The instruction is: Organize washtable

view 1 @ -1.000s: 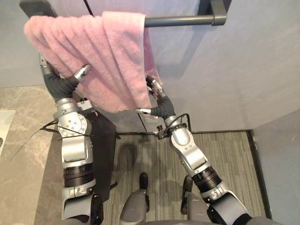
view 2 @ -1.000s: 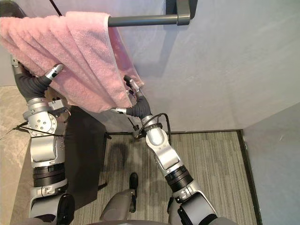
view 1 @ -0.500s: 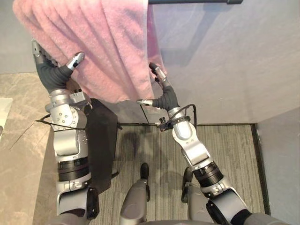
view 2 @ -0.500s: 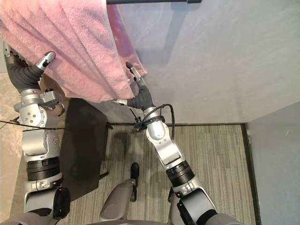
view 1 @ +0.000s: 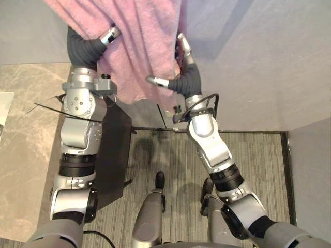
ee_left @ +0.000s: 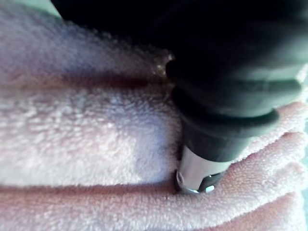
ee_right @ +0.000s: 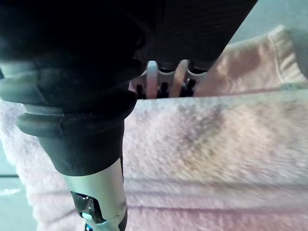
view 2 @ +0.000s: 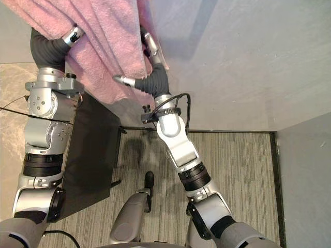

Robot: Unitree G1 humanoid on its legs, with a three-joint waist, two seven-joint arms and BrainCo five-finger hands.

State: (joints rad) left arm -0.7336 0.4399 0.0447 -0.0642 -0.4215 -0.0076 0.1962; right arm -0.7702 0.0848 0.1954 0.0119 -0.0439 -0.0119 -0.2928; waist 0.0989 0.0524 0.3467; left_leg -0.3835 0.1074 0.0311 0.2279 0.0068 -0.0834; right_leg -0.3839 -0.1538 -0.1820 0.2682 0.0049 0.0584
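The right hand [view 1: 185, 80] straddles the pink towel [view 1: 139, 46], thumb in front, fingers [view 1: 183, 45] straight behind; left hand [view 1: 89, 47] closure cannot be told. Recommended: grip evenly, hem level.

Soft, even light brightens the plain pale grey wall [view 1: 258, 67]; a diffuse shadow lies on it just right of the fluffy pink towel [view 1: 139, 46]. Close up, the towel's folds hold dim creases between brightly lit ridges.

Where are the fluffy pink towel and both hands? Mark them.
Fluffy pink towel [view 1: 145, 31], left eye view, front face.
Left hand [view 1: 87, 47], left eye view, dark ribbed cover.
Right hand [view 1: 184, 78], left eye view, dark ribbed cover.
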